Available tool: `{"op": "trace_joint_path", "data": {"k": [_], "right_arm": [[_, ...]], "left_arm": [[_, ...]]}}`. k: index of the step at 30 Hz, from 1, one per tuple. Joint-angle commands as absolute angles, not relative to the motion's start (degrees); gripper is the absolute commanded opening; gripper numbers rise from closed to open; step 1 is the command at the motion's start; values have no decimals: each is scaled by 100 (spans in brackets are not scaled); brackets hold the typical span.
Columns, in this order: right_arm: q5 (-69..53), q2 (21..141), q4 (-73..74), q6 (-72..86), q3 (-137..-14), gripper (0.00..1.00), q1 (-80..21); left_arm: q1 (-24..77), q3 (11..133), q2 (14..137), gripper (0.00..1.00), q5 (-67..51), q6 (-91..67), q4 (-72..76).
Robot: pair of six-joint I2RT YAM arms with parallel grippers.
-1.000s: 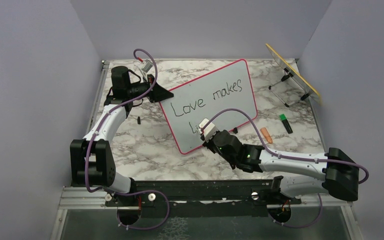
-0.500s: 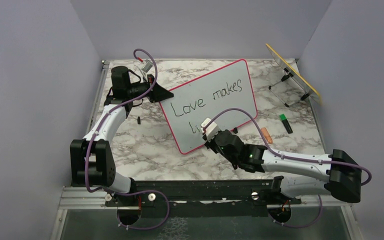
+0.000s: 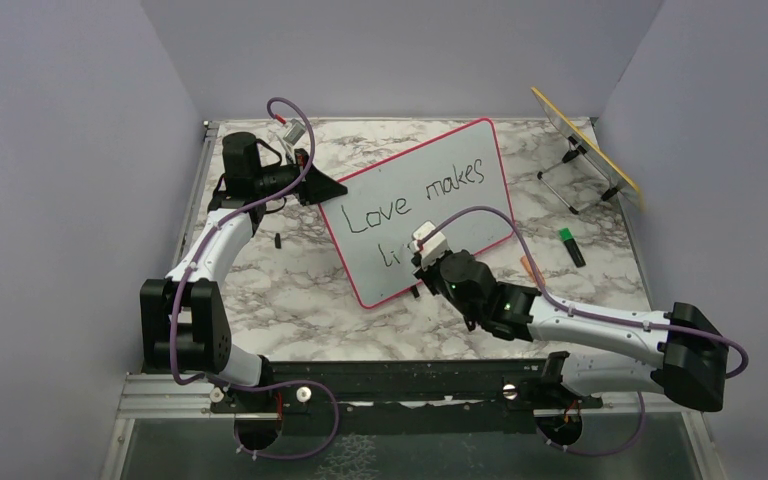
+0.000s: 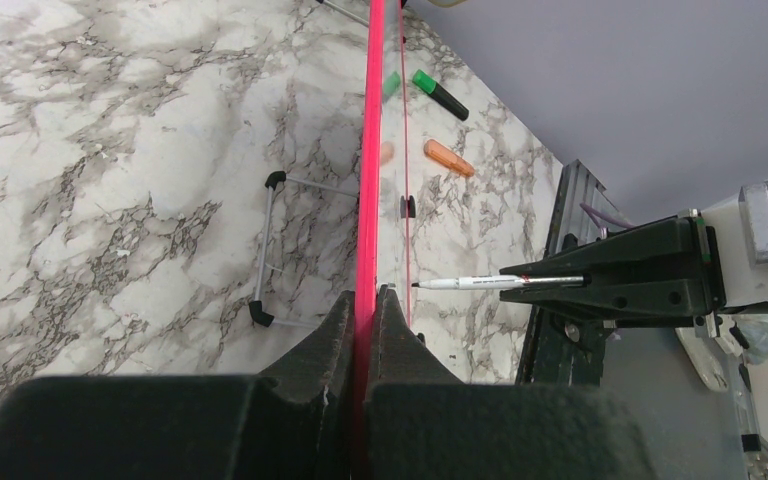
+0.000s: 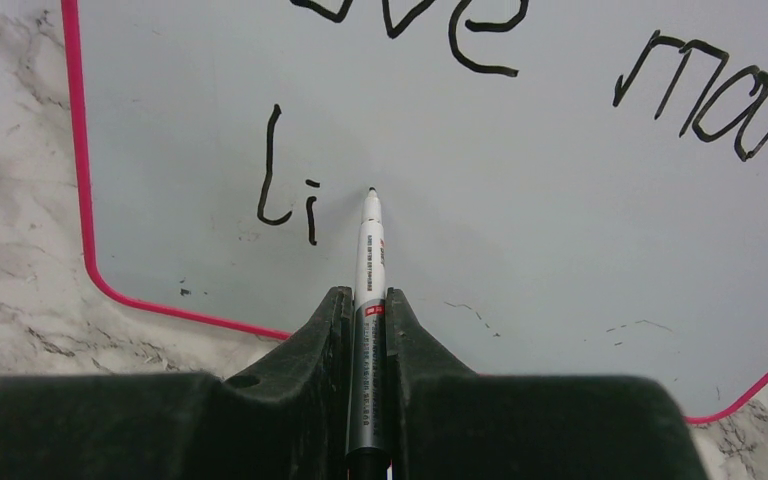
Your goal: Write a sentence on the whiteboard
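"Top external view first: where does the whiteboard (image 3: 472, 228) sit?"

"At the middle of the marble table (image 3: 290, 290), turned at an angle, with its pink-red frame all round. The sentence (image 3: 378, 214) so far reads 'Love makes' on the upper line and 'li' below it."

"And the left gripper (image 4: 365, 295)?"

"The left wrist view shows its two black fingers pressed together on the board's pink edge, with no gap visible beside the frame. The board is seen edge-on there, standing upright."

"What about the right gripper (image 5: 368, 295)?"

"It is squeezed tight around a slim marker (image 5: 370, 250), which runs straight out between the fingers. The black tip sits close to the white surface just to the right of the 'li'. From the left wrist view the tip appears to stop just short of the board's face, with a small gap."

"Anything else on the table?"

"A green marker (image 3: 571, 247) and a small orange object (image 3: 532, 268) lie to the right of the board. A yellow-edged panel (image 3: 585, 150) leans on a wire stand in the far right corner."
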State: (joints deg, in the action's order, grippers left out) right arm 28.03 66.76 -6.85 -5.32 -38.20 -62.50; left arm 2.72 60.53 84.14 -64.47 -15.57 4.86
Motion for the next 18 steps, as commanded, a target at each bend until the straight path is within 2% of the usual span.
{"op": "trace_joint_path", "data": {"k": [1,18], "right_arm": [[2938,6681,-1133,-431,-3912,1,-6223],[3032,6827,-1249,-367,-3911,1,-6085]], "left_arm": [[283,5950,8623,0,-5871,-1170,9],[284,5954,8631,0,-5879,-1170,9]]}}
